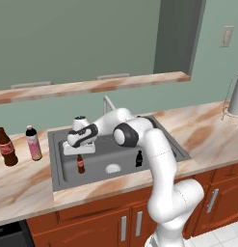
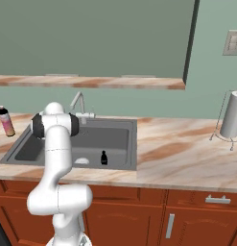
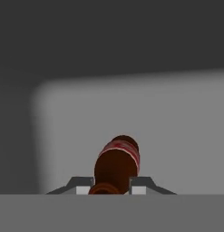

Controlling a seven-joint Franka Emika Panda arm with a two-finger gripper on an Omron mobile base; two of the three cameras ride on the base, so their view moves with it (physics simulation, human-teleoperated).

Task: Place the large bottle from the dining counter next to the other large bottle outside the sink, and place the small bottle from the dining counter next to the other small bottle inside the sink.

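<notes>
Matt grey steel sink (image 1: 60, 166) set in glossy marbled worktop (image 1: 207, 137).

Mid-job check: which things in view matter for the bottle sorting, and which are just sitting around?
Job:
large bottle and other large bottle, side by side on the worktop left of the sink
small bottle, held over the basin by the gripper
other small bottle, in the basin

Lying about:
paper towel roll
faucet
</notes>
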